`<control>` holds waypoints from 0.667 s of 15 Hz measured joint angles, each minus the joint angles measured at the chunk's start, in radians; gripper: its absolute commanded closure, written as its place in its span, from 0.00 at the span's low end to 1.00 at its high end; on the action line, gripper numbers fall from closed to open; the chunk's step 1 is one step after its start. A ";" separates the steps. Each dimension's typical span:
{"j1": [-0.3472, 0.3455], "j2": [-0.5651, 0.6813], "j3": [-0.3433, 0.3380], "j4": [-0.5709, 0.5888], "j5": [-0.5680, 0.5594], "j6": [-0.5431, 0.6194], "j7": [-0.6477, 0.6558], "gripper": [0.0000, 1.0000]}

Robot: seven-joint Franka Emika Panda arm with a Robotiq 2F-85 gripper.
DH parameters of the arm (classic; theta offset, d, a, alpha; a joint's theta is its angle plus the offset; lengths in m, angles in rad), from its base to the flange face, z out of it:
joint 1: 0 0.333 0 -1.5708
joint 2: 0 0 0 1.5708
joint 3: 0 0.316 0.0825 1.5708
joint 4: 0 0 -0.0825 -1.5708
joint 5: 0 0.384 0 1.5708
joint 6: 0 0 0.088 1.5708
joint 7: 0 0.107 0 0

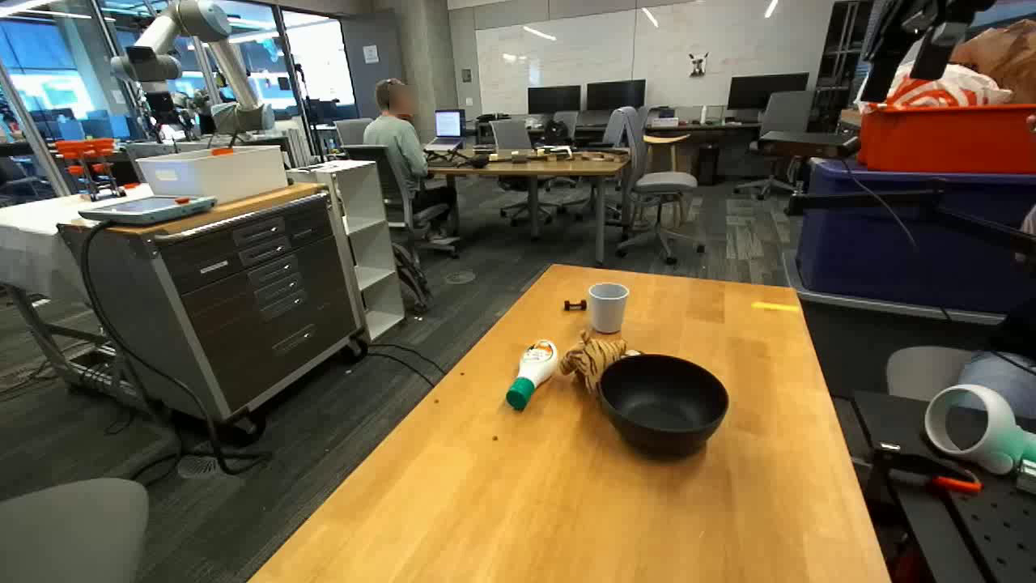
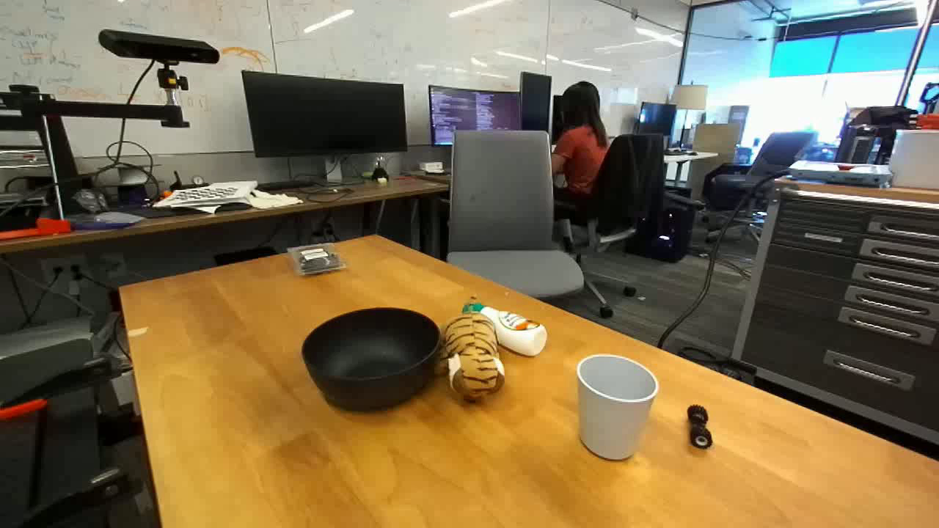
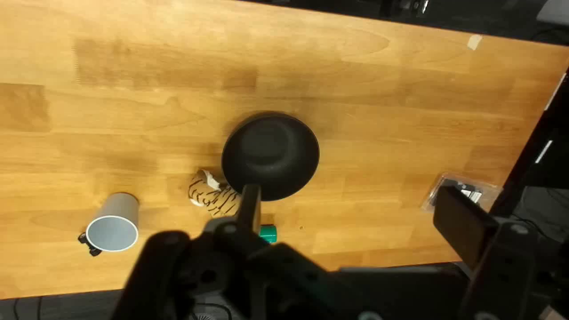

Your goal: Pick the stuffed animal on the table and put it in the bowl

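The stuffed animal, a small tan plush with black stripes, lies on the table in both exterior views [image 1: 593, 359] [image 2: 473, 352], close against the bowl's side. It also shows in the wrist view [image 3: 213, 195], partly hidden by a finger. The black bowl [image 1: 664, 405] [image 2: 370, 359] stands upright on the wooden table [image 1: 566, 502] [image 2: 469, 469] and looks empty inside in the wrist view [image 3: 271, 155]. My gripper [image 3: 351, 200] is wide open with nothing between its fingers, high above the table. Its fingers show at the top right in an exterior view [image 1: 902, 73].
A white bottle with a green cap [image 1: 534, 368] [image 2: 517, 330] lies beside the plush. A white cup [image 1: 608, 308] [image 2: 616, 411] [image 3: 115, 226] stands nearby, with a small black dumbbell-shaped piece [image 1: 575, 305] [image 2: 699, 427] beside it. A clear plastic package [image 2: 315, 259] [image 3: 462, 193] lies near a table edge.
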 measured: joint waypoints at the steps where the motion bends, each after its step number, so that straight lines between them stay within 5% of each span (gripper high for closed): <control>1: 0.000 0.000 0.000 0.003 0.000 0.001 0.000 0.00; 10: 0.000 -0.002 0.000 0.009 0.000 0.001 0.000 0.00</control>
